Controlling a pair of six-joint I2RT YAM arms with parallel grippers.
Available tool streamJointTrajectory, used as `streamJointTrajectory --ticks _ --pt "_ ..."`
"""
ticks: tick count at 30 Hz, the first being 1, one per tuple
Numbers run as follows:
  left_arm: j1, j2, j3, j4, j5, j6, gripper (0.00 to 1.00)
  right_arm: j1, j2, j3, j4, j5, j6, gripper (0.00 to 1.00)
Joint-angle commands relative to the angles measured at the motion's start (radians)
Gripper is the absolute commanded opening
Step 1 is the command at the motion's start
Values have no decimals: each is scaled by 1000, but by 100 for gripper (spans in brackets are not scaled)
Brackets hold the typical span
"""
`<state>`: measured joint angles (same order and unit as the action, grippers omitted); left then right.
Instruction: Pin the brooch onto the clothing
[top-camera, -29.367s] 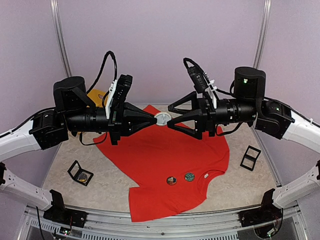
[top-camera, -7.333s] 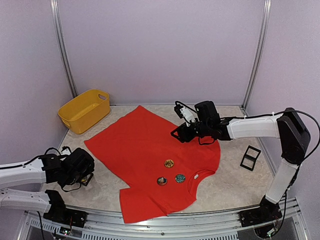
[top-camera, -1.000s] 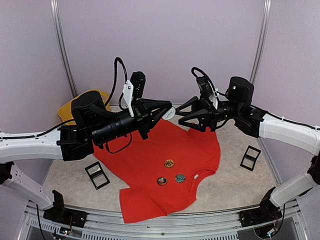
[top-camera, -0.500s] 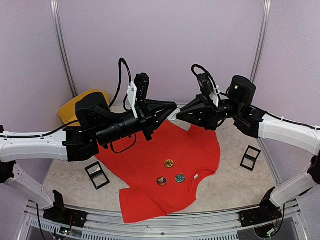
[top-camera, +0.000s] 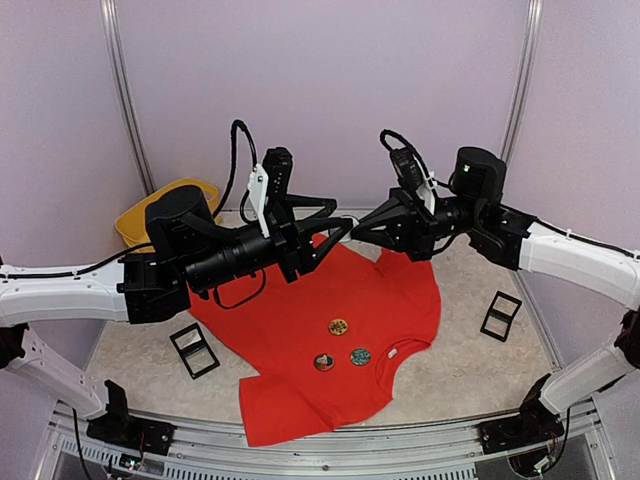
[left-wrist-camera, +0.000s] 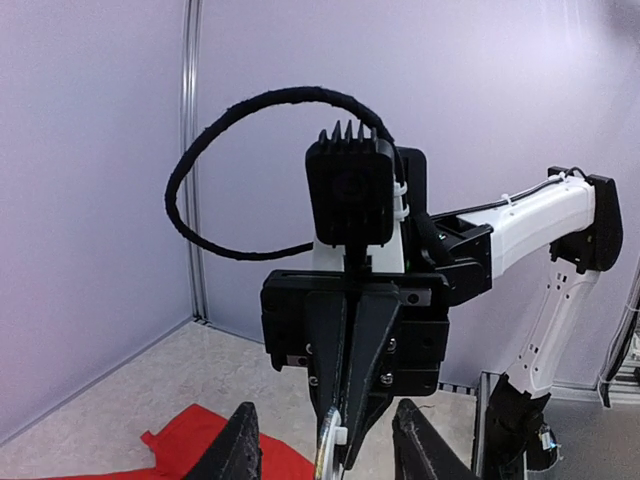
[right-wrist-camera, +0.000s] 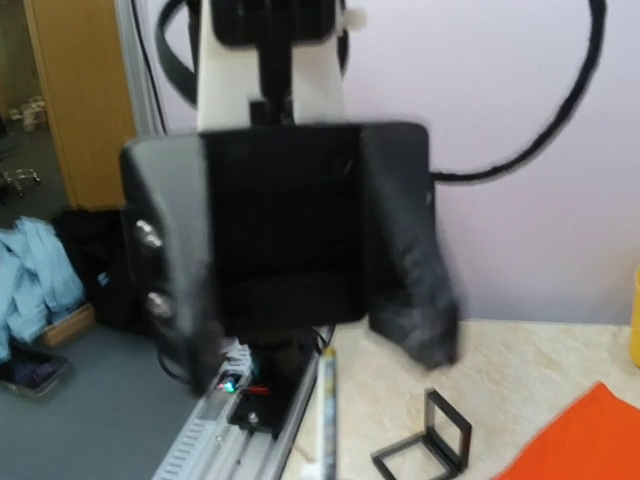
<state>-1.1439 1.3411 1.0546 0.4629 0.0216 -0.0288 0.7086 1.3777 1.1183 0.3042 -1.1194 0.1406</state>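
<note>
The red T-shirt (top-camera: 330, 290) lies flat on the table. Above its far edge the two grippers meet tip to tip. My right gripper (top-camera: 358, 228) is shut on a round silver-rimmed brooch (top-camera: 347, 225). In the left wrist view the brooch (left-wrist-camera: 328, 452) shows edge-on, pinched in the right gripper's black fingers (left-wrist-camera: 375, 370). My left gripper (top-camera: 335, 228) is open, its fingers (left-wrist-camera: 240, 450) standing apart on either side of the brooch without touching it. In the right wrist view the brooch (right-wrist-camera: 325, 400) is a thin upright strip before the blurred left gripper body.
Three round brooches (top-camera: 338, 326) sit on the shirt's chest near the collar. A yellow basket (top-camera: 150, 215) stands at the back left. Open black cases lie at the left (top-camera: 193, 350) and right (top-camera: 500, 316) of the shirt.
The right gripper has shut on the brooch. The left gripper, shut on it a moment ago, has opened and let go. Both arms stay raised above the shirt.
</note>
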Motion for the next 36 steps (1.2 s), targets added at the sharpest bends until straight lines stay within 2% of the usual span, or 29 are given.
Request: streamJointTrajectory --ticks 1,5,12,16,21,28,31,33,36 --pt "17 -92 6 -132 -48 -12 53 5 -33 83 -279 48 -223 0" --pt "36 -148 31 -276 -3 -14 57 3 -38 136 -483 111 -374 0" --pt "71 -76 156 -579 121 -10 54 2 -26 198 -627 113 -472 0" --pt "75 -27 196 -627 140 4 43 4 -15 224 -690 107 -509 0" --pt "79 6 217 -635 165 6 29 7 -13 221 -680 81 -509 0" --pt "82 37 229 -625 201 -2 23 12 -6 221 -670 82 -509 0" --pt "83 38 225 -612 213 -1 24 11 -3 219 -680 89 -518 0" --pt "83 29 222 -607 213 6 34 11 2 222 -690 94 -524 0" --pt "97 5 207 -593 230 11 39 13 7 224 -697 89 -529 0"
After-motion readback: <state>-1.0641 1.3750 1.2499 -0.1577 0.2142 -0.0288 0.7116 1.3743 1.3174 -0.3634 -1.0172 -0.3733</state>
